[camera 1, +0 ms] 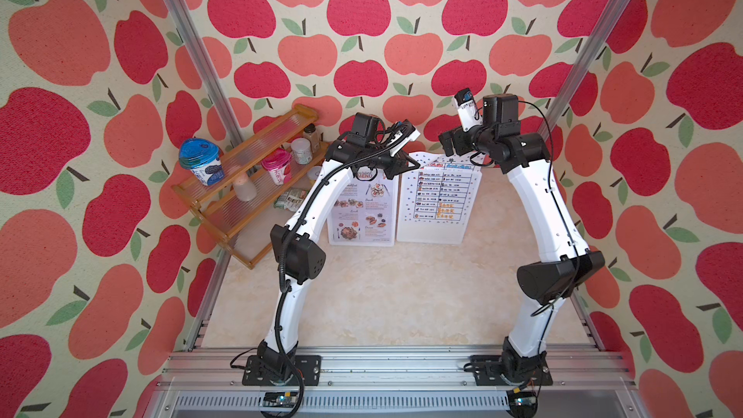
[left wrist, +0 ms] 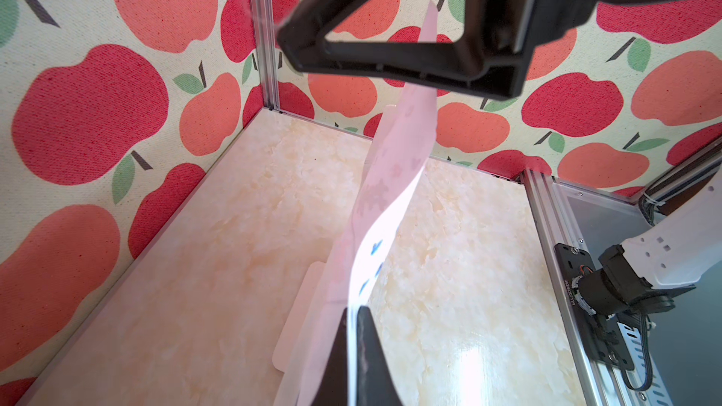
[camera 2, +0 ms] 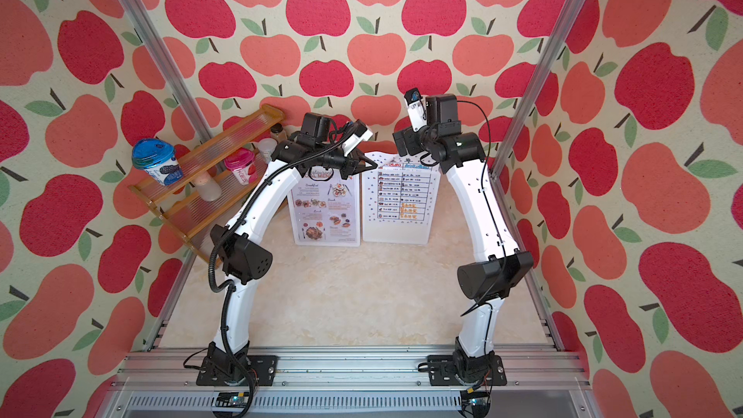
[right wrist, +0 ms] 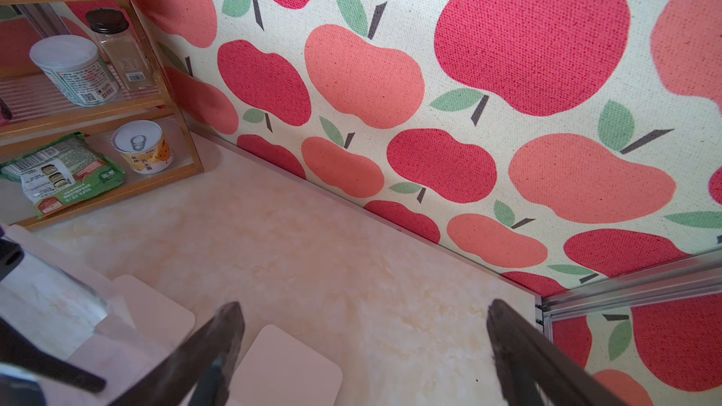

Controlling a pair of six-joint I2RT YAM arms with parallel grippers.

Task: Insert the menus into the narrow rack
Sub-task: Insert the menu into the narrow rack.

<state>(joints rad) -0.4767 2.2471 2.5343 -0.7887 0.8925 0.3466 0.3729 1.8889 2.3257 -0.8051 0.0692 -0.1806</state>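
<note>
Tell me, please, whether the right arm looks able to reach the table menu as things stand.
Probably yes: the right hand hangs open above the far edge of the table menu, nothing between. The left hand, shut on that sheet's corner, sits beside the path.

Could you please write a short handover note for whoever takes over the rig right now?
Left gripper: shut on an edge of the table menu; the sheet bows up from its far end.
Right gripper: open and empty, above the far end of that menu.
Photo menu: stands upright in its rack beside the table menu, mid-table, not gripped.
Done: photo menu inserted; table menu partly in.
To do: finish inserting the table menu.
</note>
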